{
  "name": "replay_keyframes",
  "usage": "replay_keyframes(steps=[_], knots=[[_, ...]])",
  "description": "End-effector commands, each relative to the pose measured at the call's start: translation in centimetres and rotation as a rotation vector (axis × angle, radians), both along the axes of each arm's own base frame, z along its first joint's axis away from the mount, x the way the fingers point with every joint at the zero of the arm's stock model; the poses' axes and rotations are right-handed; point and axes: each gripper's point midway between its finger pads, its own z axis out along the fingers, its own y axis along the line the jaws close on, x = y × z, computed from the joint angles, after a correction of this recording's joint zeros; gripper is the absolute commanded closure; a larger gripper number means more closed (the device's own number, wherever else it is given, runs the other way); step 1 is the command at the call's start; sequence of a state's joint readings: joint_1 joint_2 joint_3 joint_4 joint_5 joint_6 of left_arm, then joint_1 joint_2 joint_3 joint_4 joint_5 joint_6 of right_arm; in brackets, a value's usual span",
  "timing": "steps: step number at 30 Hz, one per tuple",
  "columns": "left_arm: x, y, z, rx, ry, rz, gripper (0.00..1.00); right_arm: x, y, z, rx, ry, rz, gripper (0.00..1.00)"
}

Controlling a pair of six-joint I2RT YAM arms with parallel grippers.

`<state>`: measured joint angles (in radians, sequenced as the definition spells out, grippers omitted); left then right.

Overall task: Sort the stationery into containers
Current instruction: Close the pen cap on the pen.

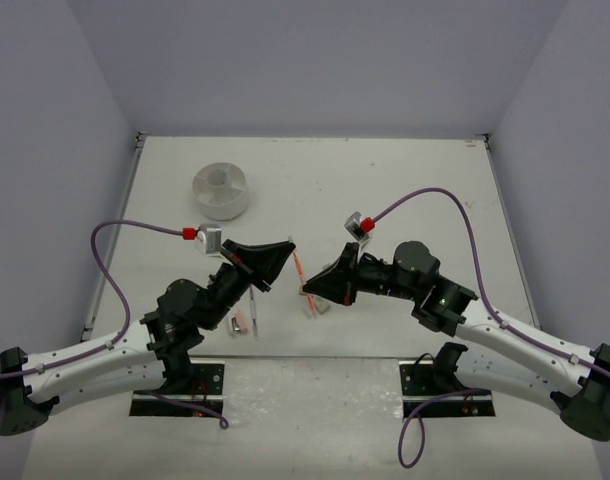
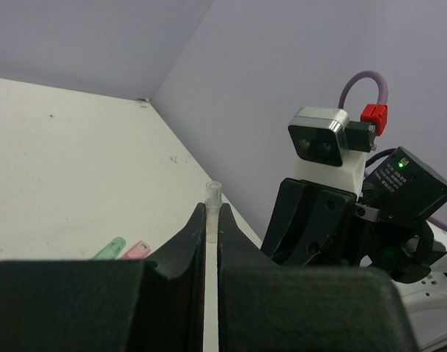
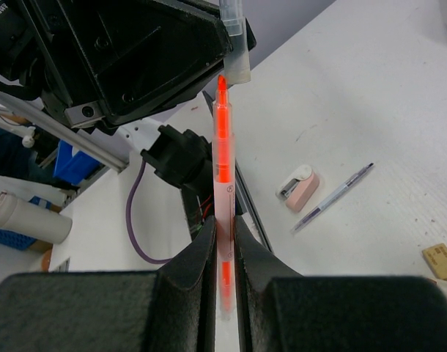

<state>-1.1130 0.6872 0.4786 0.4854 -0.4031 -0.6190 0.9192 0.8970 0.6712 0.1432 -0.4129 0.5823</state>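
Observation:
An orange pen (image 3: 222, 147) with a clear barrel is clamped upright between my right gripper's (image 3: 223, 227) shut fingers. Its bare orange tip sits right at the mouth of a clear cap (image 3: 236, 51). My left gripper (image 2: 212, 214) is shut on that cap (image 2: 212, 204). In the top view both grippers meet above the table's front middle, left gripper (image 1: 284, 249) and right gripper (image 1: 309, 289), with the orange pen (image 1: 299, 268) between them. The round white divided container (image 1: 220, 190) stands at the back left, apart from both arms.
On the table lie a pink capsule-shaped piece (image 3: 297, 188), a thin grey pen (image 3: 333, 198) and a tan eraser (image 3: 441, 260). A green piece (image 2: 110, 248) and a pink piece (image 2: 136, 250) lie beside the left fingers. Small items (image 1: 243, 321) sit near the front edge.

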Motion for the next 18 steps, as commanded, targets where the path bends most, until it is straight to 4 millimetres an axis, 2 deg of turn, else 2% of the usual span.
replay_keyframes(steps=[1, 10, 18], knots=[[-0.37, 0.24, 1.99, -0.058, -0.019, -0.016, 1.0, 0.21, 0.43, 2.73, 0.053, -0.047, 0.001, 1.0], [-0.3, 1.17, 2.46, -0.075, -0.023, 0.011, 1.0, -0.37, 0.54, 2.43, 0.061, -0.029, 0.031, 1.0], [-0.39, 0.86, 2.21, -0.069, -0.021, -0.002, 1.0, -0.43, 0.32, 2.69, 0.069, -0.033, 0.026, 1.0]])
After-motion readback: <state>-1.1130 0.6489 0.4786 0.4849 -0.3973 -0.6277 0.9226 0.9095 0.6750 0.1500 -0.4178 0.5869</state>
